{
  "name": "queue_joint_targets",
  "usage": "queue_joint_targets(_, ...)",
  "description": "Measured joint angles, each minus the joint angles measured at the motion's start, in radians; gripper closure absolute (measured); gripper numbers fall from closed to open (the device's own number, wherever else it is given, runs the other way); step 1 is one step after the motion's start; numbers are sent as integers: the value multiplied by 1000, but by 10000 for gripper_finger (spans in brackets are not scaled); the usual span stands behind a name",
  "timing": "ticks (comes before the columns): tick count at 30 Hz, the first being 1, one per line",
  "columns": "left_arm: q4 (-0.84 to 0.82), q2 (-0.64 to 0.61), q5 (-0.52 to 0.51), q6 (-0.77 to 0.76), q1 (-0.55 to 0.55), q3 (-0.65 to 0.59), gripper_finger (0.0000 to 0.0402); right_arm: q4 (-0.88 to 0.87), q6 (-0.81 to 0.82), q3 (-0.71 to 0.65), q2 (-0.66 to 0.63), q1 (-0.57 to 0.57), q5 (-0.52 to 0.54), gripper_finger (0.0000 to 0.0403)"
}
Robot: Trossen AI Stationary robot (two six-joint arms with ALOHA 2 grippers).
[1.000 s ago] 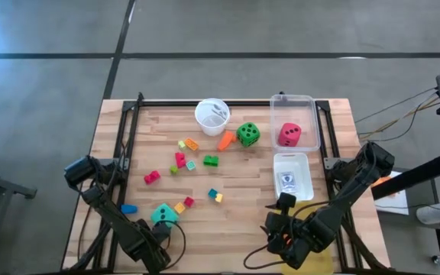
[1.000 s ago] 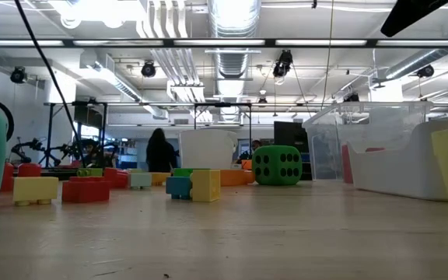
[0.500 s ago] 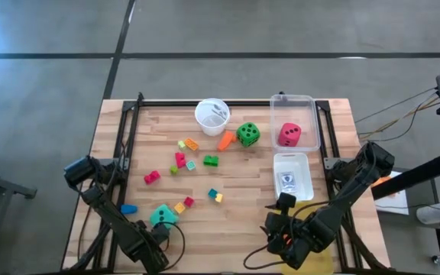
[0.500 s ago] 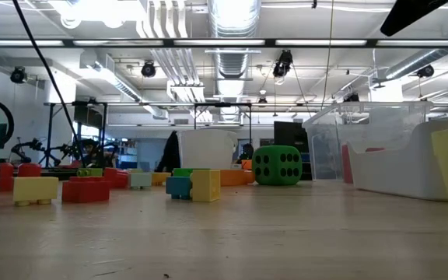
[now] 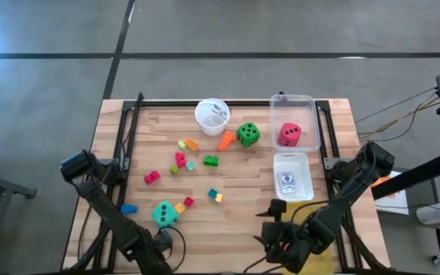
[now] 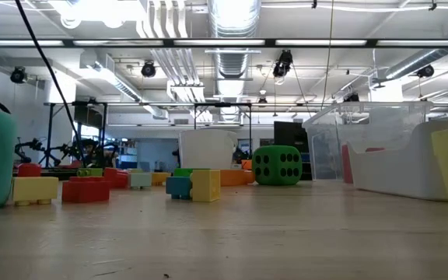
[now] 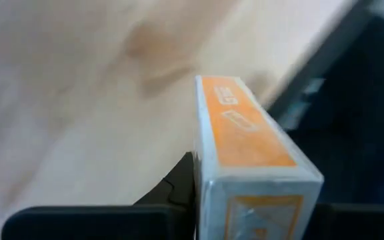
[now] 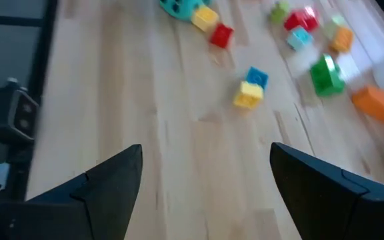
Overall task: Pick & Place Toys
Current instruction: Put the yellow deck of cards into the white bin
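Left end effector [image 7: 245, 220], low at the table's [image 5: 243, 183] near-left corner, clamps an orange-and-white card pack [image 7: 249, 143]; right end effector [image 8: 202, 193] gapes wide; a shallow grip could let the pack slip.

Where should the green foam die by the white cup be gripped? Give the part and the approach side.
Probably grip the green foam die across its two flat faces toward the table's near and far edges, coming straight down from above. It sits flat, with an orange plastic block close on one side and the clear plastic bin on the other.
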Motion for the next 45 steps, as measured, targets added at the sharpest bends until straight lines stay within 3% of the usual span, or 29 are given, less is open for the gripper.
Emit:
queue_joint_targets(6, 55, -67, -123, 26, 0, 11, 337, 129, -104, -2, 0, 0, -2, 81)
queue_joint_targets(12, 99, -98, -361, 122, 13, 32, 337, 387, -91, -6, 0, -23, -4, 81)
queue_joint_targets(22, 462, -98, -649, 738, 64, 32, 337, 771, -184, -83, 47, -86, -86, 81)
queue_joint_targets(27, 529, -97, -760, 897, 85, 32, 337, 963, -285, -88, 74, -109, -74, 81)
queue_joint_targets(37, 694, -96, -771, 1087, 132, 32, 337, 1057, -418, -38, 126, -132, -22, 81)
queue_joint_targets(45, 745, -96, -761, 1136, 139, 32, 337, 1110, -496, -26, 129, -137, 11, 81)
